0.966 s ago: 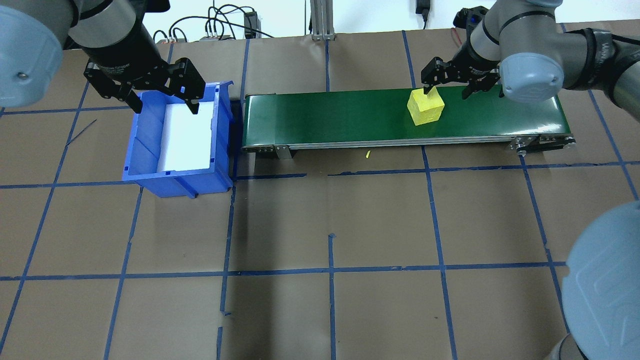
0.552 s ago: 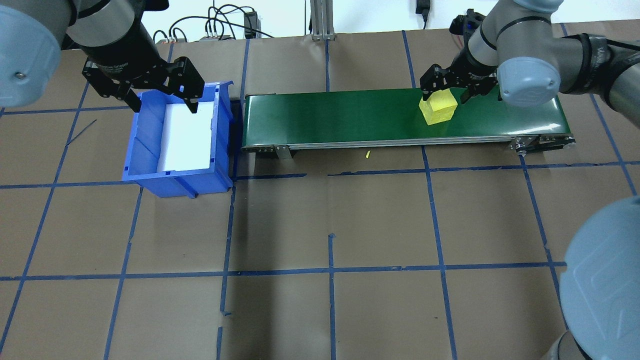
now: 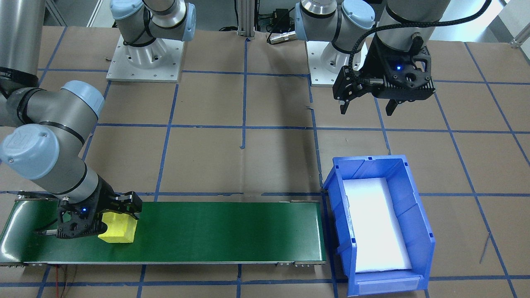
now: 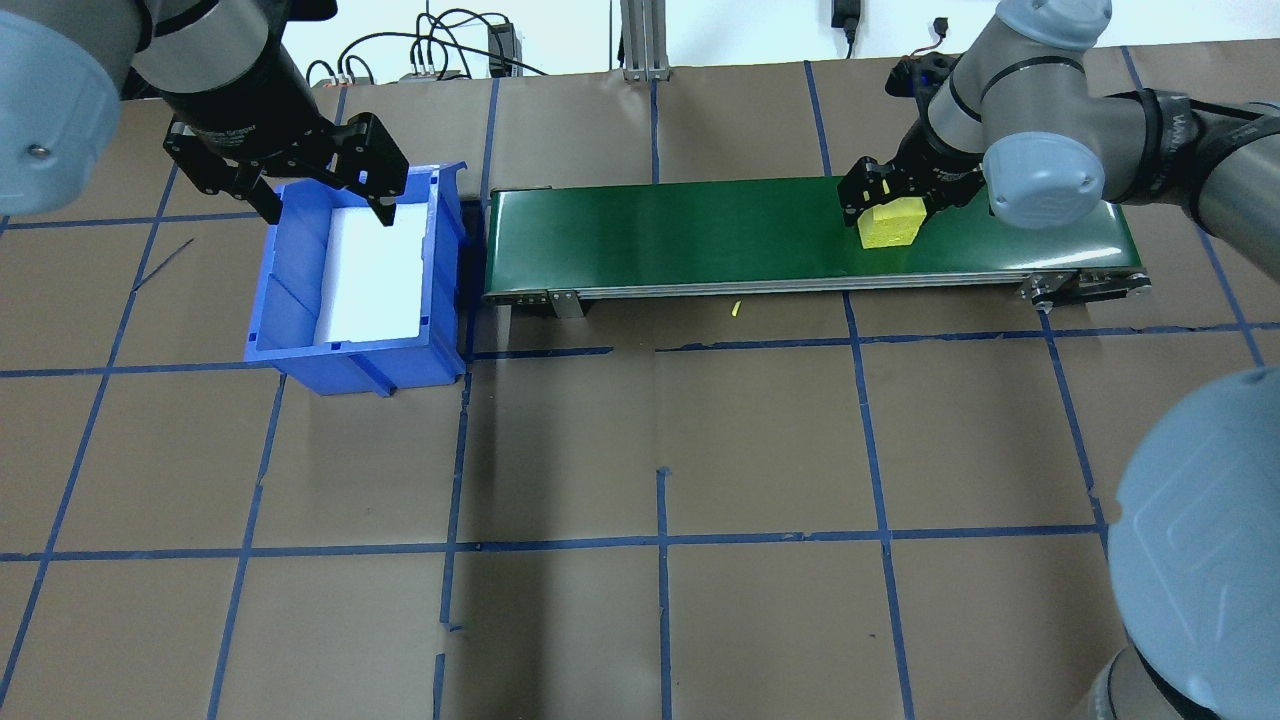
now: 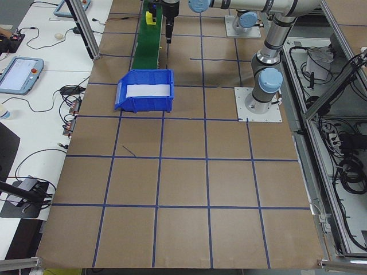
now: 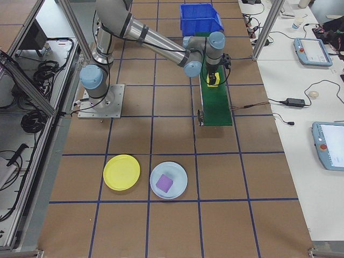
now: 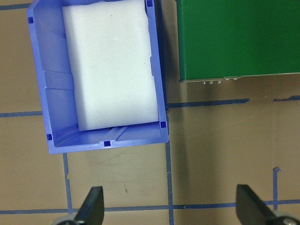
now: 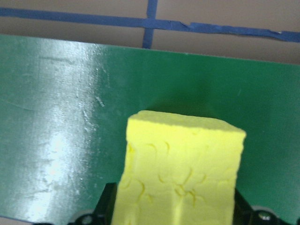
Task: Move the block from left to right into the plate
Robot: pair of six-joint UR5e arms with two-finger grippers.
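Note:
A yellow foam block (image 4: pixel 890 229) (image 3: pixel 120 230) sits on the green conveyor belt (image 4: pixel 680 235) near its right end. My right gripper (image 4: pixel 889 204) (image 3: pixel 102 220) is down over it and shut on it. In the right wrist view both fingers press the sides of the block (image 8: pixel 183 159). The yellow plate (image 6: pixel 121 172) lies on the table far from the belt and shows only in the exterior right view. My left gripper (image 4: pixel 328 214) (image 3: pixel 367 111) (image 7: pixel 171 206) hangs open and holds nothing, above the edge of the blue bin (image 4: pixel 288 300).
The blue bin (image 3: pixel 416 215) holds a white foam pad and stands against the belt's left end. A light-blue plate (image 6: pixel 180 191) with a purple block (image 6: pixel 164 183) lies beside the yellow plate. Cables run along the table's far edge.
The block has travelled right along the belt. My right gripper followed it, came down over it and closed on its sides. The left arm has not moved.

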